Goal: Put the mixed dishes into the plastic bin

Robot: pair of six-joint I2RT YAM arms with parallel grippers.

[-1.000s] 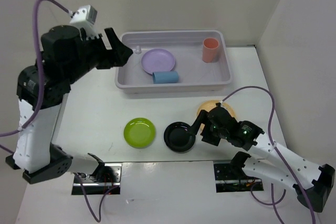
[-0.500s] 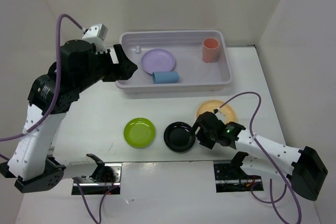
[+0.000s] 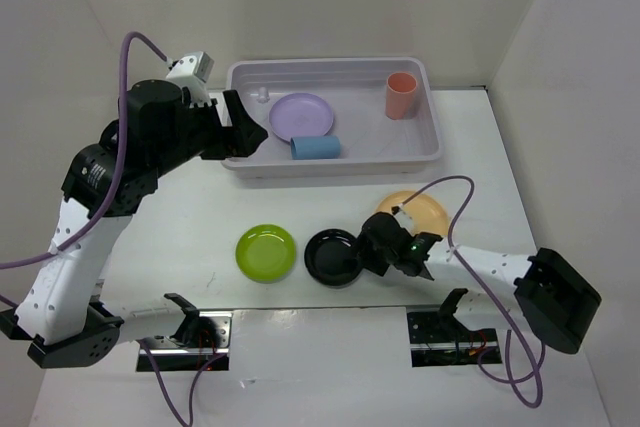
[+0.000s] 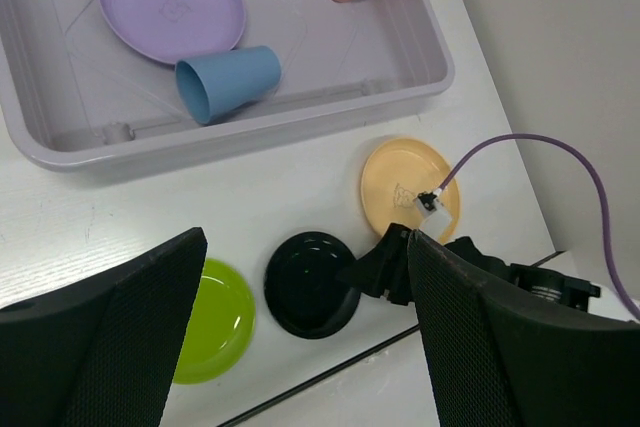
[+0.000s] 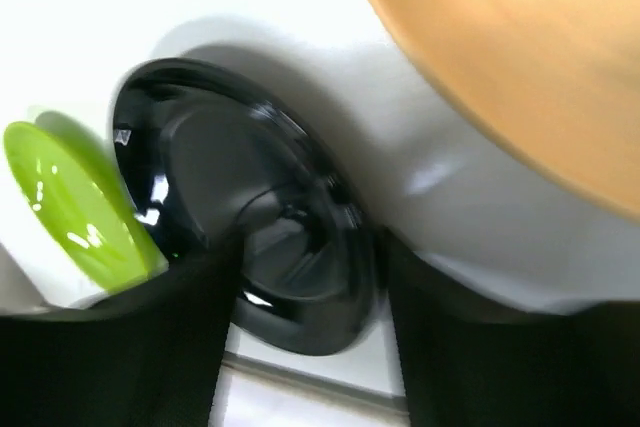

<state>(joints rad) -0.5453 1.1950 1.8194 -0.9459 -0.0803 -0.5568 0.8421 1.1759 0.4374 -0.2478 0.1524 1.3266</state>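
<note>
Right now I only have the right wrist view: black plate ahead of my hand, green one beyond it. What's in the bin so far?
Observer: The plastic bin holds the lavender plate, the blue cup lying on its side, and the salmon cup upright.
Operator: Where's the left hand?
Observer: The left hand hangs open and empty at the bin's left end.
Operator: Any room for the black plate?
Observer: Yes, bare floor shows between the lavender plate and the salmon cup.
</note>
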